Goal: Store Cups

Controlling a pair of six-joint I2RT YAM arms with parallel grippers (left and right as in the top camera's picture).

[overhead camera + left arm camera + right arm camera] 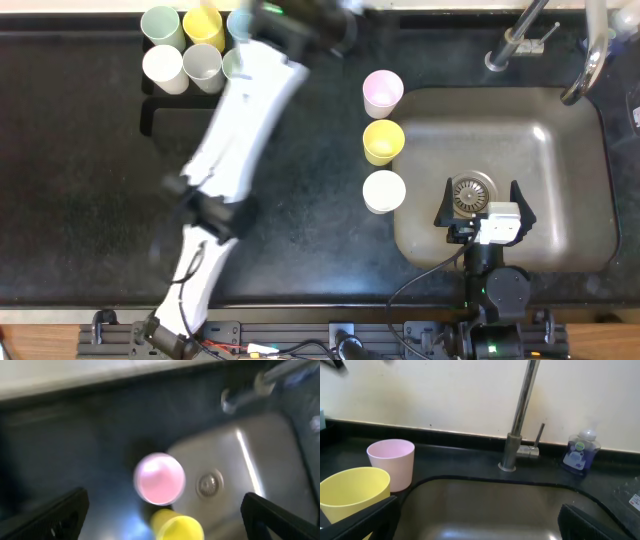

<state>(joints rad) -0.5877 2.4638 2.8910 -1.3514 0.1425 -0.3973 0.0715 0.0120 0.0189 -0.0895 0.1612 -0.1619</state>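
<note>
Left wrist view has my left gripper (167, 519) spread wide and empty above the pink cup (159, 479) — it stands with the yellow cup (383, 141) and white cup (383, 191) just left of the sink (560, 110). Light, stiff, smooth tapered plastic, I judge (slippery if squeezed low); I'd pinch the rim wall. My right gripper (483, 205) hangs equally wide over the sink.
</note>
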